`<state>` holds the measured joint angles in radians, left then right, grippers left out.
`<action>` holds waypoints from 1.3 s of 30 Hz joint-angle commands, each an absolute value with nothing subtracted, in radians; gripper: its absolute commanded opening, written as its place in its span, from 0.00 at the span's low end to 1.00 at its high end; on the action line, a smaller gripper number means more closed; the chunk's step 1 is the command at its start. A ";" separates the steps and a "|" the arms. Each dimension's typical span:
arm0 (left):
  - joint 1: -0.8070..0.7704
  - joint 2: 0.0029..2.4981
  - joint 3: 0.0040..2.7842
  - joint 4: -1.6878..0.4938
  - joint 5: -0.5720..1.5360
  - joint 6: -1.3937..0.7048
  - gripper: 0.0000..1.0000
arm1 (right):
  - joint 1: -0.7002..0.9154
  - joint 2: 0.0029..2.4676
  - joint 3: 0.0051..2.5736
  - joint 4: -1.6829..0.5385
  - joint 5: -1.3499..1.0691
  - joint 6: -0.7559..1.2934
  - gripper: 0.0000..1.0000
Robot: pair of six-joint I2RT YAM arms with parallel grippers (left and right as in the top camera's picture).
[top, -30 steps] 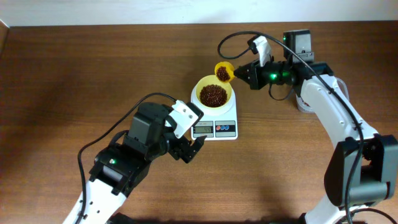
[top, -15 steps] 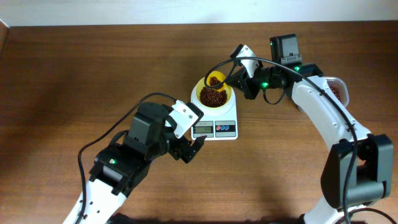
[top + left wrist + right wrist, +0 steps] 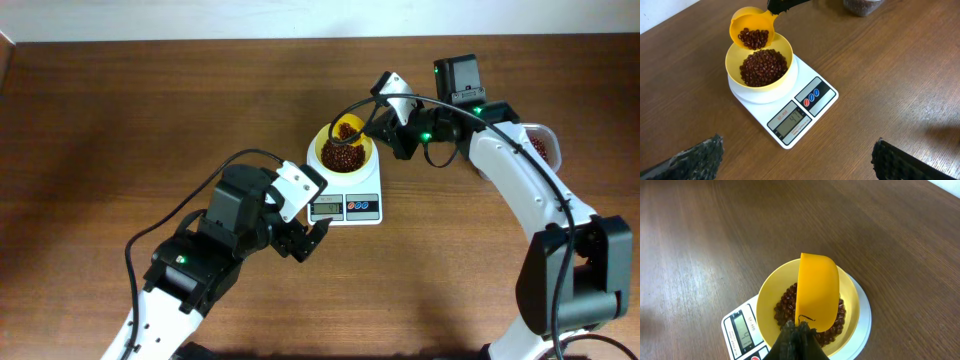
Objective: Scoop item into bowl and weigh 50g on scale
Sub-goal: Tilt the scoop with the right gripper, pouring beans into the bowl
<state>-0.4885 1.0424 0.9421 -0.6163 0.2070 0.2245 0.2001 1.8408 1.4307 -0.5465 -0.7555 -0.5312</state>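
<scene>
1. The brown wooden table (image 3: 120, 120) carries everything.
2. The right gripper (image 3: 385, 128) reaches in from 3 o'clock, clenched on the handle of a yellow scoop (image 3: 817, 290).
3. The left gripper (image 3: 308, 240) hovers at 7 o'clock from the scale, its fingers spread wide with nothing between them.
4. The scale (image 3: 825, 97) lies flat near the table's centre, with its display and buttons along the 6 o'clock edge.
5. A clear container (image 3: 540, 147) holding beans stands at 3 o'clock from the scale, well apart.
6. The bowl (image 3: 732, 60) sits on the scale's platform.
7. The scoop hangs tilted over the bowl's 1 o'clock rim, partly filled.
8. The beans (image 3: 764, 67) heap in the bowl's bottom.
</scene>
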 commanded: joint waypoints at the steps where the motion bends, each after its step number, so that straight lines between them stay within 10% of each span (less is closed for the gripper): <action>1: -0.484 1.033 0.934 -0.615 0.221 0.229 0.99 | 0.202 1.824 1.449 -0.545 -0.733 -0.547 0.04; 39: -0.483 1.033 0.934 -0.615 0.221 0.229 0.99 | 0.207 1.824 1.449 -0.545 -0.675 -0.546 0.04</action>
<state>-0.4885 1.0424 0.9421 -0.6163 0.2070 0.2245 0.2001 1.8408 1.4307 -0.5461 -0.6846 -0.5350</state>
